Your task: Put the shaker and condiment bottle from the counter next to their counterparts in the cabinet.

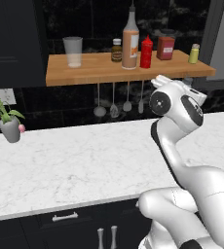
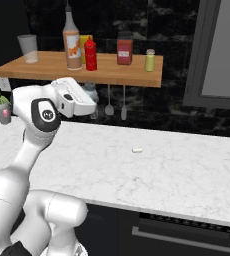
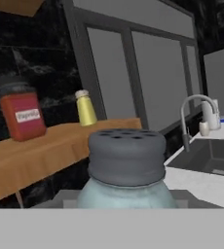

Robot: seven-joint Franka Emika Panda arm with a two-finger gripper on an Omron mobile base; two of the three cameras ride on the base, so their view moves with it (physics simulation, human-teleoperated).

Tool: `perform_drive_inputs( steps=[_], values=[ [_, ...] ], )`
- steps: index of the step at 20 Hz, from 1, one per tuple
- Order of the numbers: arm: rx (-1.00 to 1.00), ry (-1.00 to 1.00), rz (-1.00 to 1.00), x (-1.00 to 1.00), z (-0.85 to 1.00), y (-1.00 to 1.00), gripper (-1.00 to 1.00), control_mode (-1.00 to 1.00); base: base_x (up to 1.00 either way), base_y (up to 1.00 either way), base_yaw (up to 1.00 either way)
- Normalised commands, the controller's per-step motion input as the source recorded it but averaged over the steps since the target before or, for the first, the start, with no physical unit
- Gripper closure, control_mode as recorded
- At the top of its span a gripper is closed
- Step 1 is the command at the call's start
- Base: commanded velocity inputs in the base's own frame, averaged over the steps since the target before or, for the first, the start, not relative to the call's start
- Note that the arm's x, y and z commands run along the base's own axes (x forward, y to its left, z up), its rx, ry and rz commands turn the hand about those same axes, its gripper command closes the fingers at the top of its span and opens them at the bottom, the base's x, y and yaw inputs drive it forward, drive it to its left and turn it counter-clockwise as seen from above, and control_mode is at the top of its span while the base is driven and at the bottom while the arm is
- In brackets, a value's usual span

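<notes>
Hand [image 2: 93,103] clenched on shaker [image 3: 126,170], held up just below cabinet [image 1: 84,73] shelf edge, above white marble surface [image 1: 75,160]. Condiment bottle [image 1: 130,41] already on shelf by red bottle [image 1: 146,51]. Black wall [image 1: 50,97] behind.

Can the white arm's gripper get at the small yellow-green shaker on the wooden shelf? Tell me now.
Probably yes. The gripper, shut on the pale blue-grey shaker, faces the yellow-green shaker with open air between; the red jar stands well aside.
</notes>
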Motion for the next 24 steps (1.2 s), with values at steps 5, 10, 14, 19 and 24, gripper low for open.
perform_drive_inputs(
  steps=[5, 10, 14, 19, 24],
  values=[
    [0.04, 0.08, 0.05, 0.42, 0.52, -0.59, 1.00, -1.00, 0.00, 0.00, 0.00],
    [0.01, 0.04, 0.05, 0.21, 0.45, -0.39, 1.00, -1.00, 0.00, 0.00, 0.00],
    [-0.06, 0.01, 0.05, 0.00, -0.04, 0.16, 1.00, -1.00, 0.00, 0.00, 0.00],
    [-0.01, 0.00, 0.01, 0.33, 0.22, 0.00, 1.00, -1.00, 0.00, 0.00, 0.00],
    [-0.01, 0.01, 0.00, 0.52, 0.23, -0.13, 1.00, -1.00, 0.00, 0.00, 0.00]
  ],
)
